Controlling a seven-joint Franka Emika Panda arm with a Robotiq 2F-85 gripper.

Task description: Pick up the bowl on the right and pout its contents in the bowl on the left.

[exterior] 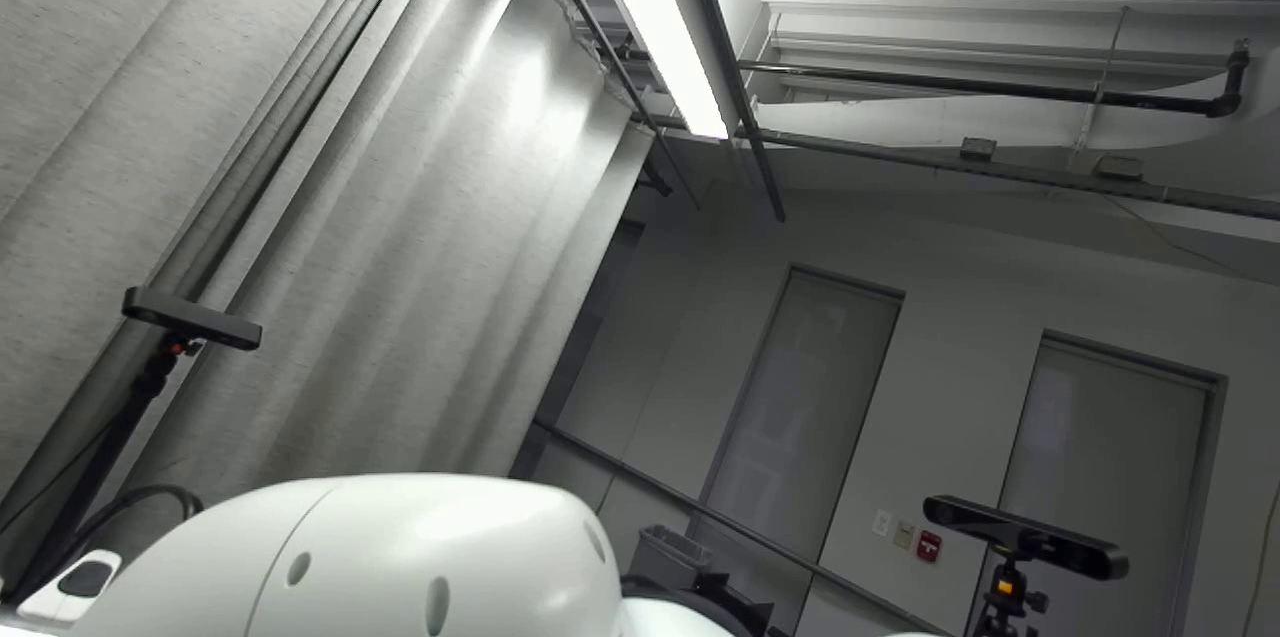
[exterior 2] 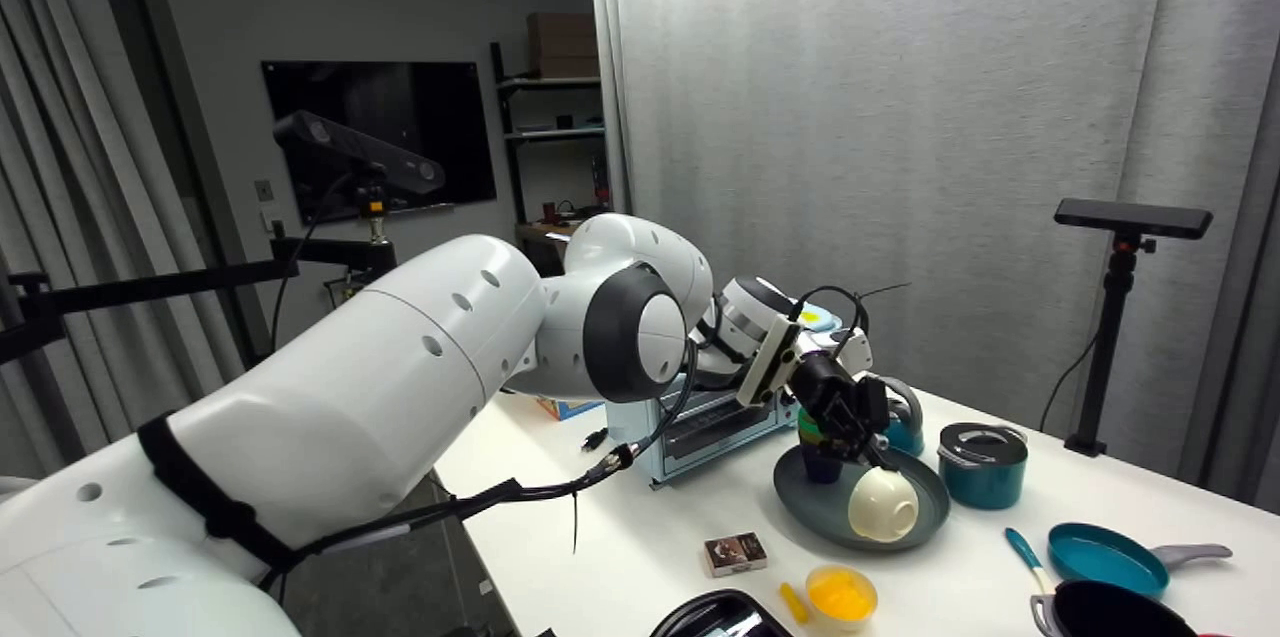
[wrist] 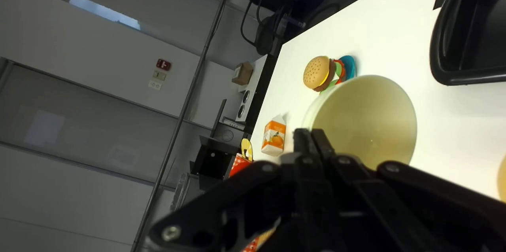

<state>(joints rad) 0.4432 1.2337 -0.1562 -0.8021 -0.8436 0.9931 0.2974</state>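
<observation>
Holding a cream bowl (exterior 2: pixel 872 507) tipped onto its side

Has the gripper (wrist: pixel 311 133) clamped on the bowl's wall near the rim, with black fingers (wrist: pixel 301 143) close together. Faces mouth-on in the wrist view, giving only there a look at the pale inside. Presents the rounded outside in an exterior view, before a wide grey pan (exterior 2: pixel 808 509), with the base turned frontward and slightly right; cannot tell whether touching the pan. Being round, leans along an axis through mouth and base, well off upright. Includes, farther from the gripper, a small bowl (exterior 2: pixel 838 624) with orange contents (exterior 2: pixel 838 595), just beside a yellow stick (exterior 2: pixel 793 603). Reveals only in an exterior view a teal pot (exterior 2: pixel 985 485) and a light-blue toaster oven (exterior 2: pixel 715 432). Adds, only in the wrist view, a toy burger (wrist: pixel 319 73) and an orange-printed carton (wrist: pixel 274 137). Catches, only in an exterior view, a ceiling light (exterior: pixel 668 27).
</observation>
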